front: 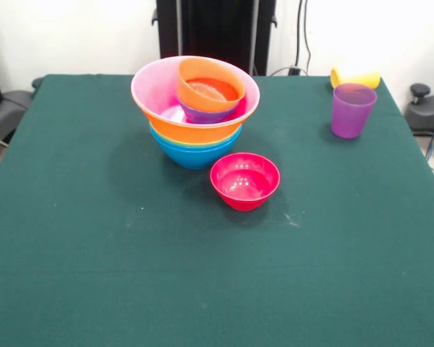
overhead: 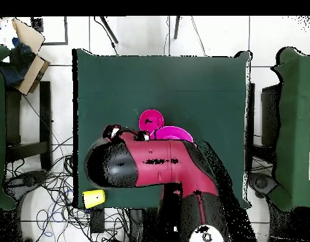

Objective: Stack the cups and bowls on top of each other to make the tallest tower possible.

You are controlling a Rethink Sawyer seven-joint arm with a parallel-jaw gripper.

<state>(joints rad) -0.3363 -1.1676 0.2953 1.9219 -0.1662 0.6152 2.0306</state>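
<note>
The small glossy crimson plastic bowl [front: 244, 180] sat upright on the green table [front: 94, 238], just beside the nested tower [front: 195, 108]. The gripper's state couldn't be told, the red arm hiding it. Best play: grab one rim edge, lift well clear, lower it centred over the orange-red bowl [front: 210, 85] on top.

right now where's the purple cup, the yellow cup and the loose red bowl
purple cup [front: 351, 110], front view, upright, in front of the yellow cup
yellow cup [front: 356, 76], front view, on its side, behind the purple cup
red bowl [front: 244, 178], front view, upright on the table, beside the nested bowls
</note>
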